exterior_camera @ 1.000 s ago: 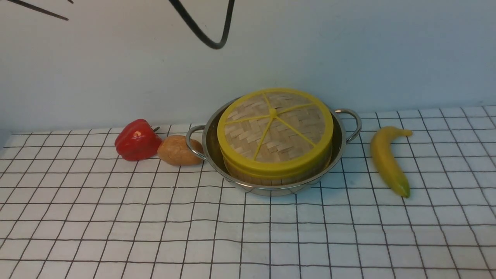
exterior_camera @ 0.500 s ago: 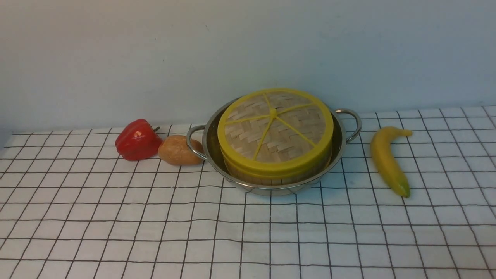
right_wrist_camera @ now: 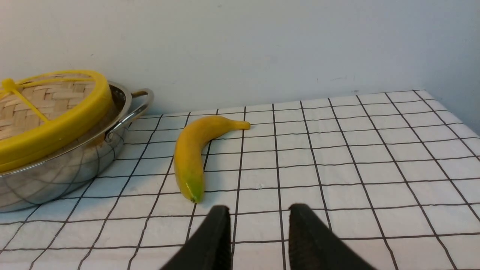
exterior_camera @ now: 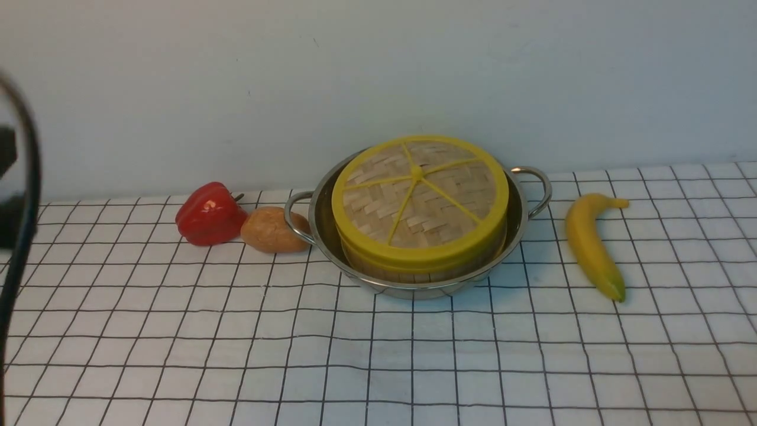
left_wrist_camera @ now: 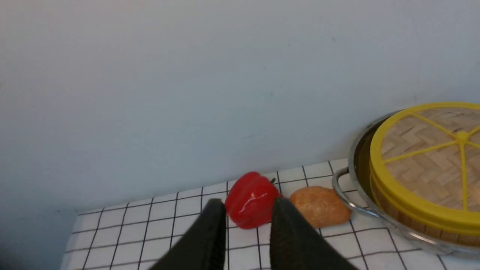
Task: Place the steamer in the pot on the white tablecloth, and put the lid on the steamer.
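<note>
The lid (exterior_camera: 417, 195), a woven bamboo disc with a yellow rim and spokes, lies on the steamer (exterior_camera: 414, 271). Only the steamer's slatted side wall shows below the lid. The steamer stands inside the shiny pot (exterior_camera: 535, 184) at the back middle of the white tablecloth (exterior_camera: 355, 355). In the left wrist view my left gripper (left_wrist_camera: 248, 204) hovers to the left of the pot (left_wrist_camera: 350, 202), fingers apart with nothing between them. My right gripper (right_wrist_camera: 259, 208) hangs open over bare cloth, to the right of the pot (right_wrist_camera: 56, 176) and lid (right_wrist_camera: 48, 131).
A red pepper (exterior_camera: 210, 213) and a brown potato-like lump (exterior_camera: 272, 229) lie by the pot's left handle. A banana (exterior_camera: 591, 245) lies to the pot's right. A dark cable (exterior_camera: 20, 236) of the left arm crosses the left edge. A pale wall stands close behind.
A black cable at the top of the front view left the frame. A dark cable and arm part now show at the left edge. Pot, steamer and lid have not moved.
</note>
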